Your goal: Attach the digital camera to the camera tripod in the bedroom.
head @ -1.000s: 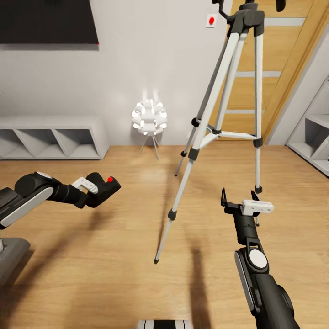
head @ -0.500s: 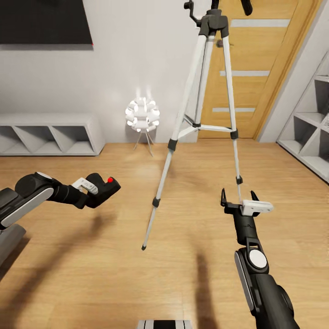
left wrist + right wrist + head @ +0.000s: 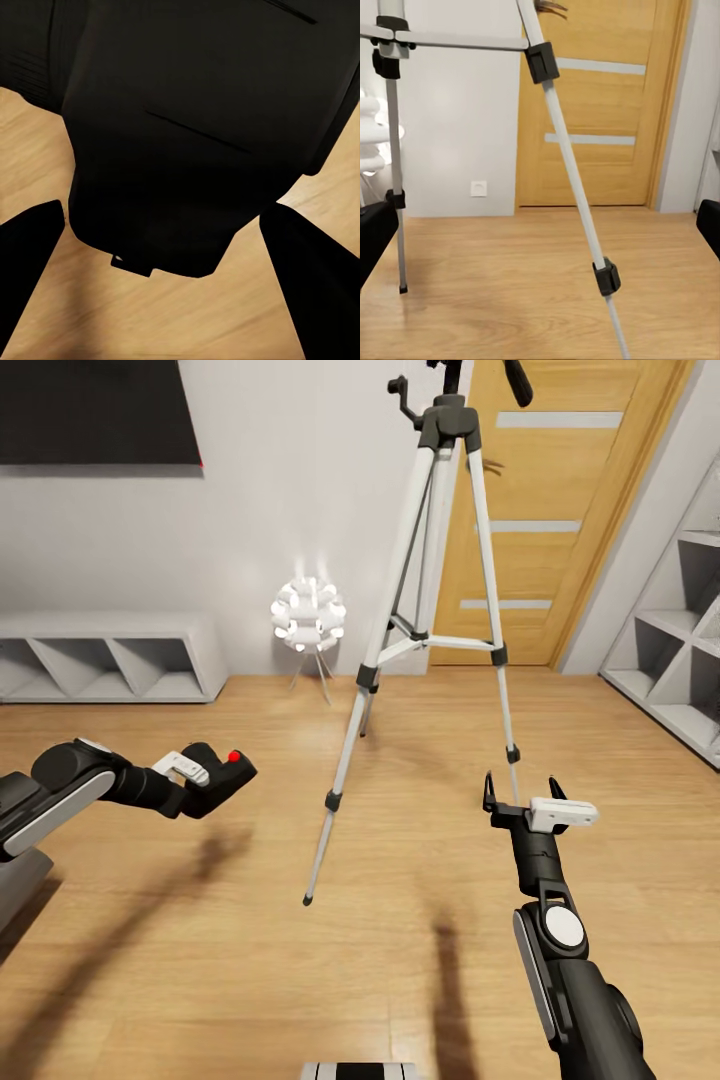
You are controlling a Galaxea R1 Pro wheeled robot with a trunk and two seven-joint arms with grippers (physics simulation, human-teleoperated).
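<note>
The camera tripod [image 3: 420, 610] stands on the wood floor ahead of me. Its black pan head [image 3: 445, 415] is near the top of the head view, in front of the wooden door. My left gripper [image 3: 212, 780] is shut on the digital camera [image 3: 226, 770], a black body with a red button, held above the floor left of the tripod. In the left wrist view the digital camera [image 3: 195, 127] sits between the two dark fingertips. My right gripper [image 3: 522, 796] is open and holds nothing, close to the tripod's right leg [image 3: 574, 187].
A white ball-shaped lamp [image 3: 307, 616] stands by the wall behind the tripod. A low grey shelf unit [image 3: 110, 655] runs along the left wall under a dark TV [image 3: 95, 410]. The wooden door [image 3: 560, 510] and a white shelf unit [image 3: 680, 650] are at right.
The whole picture has shifted, so the camera has moved: the tripod now sits further left and more of the right shelves show. Both arms keep their poses, with the left still holding the camera.
</note>
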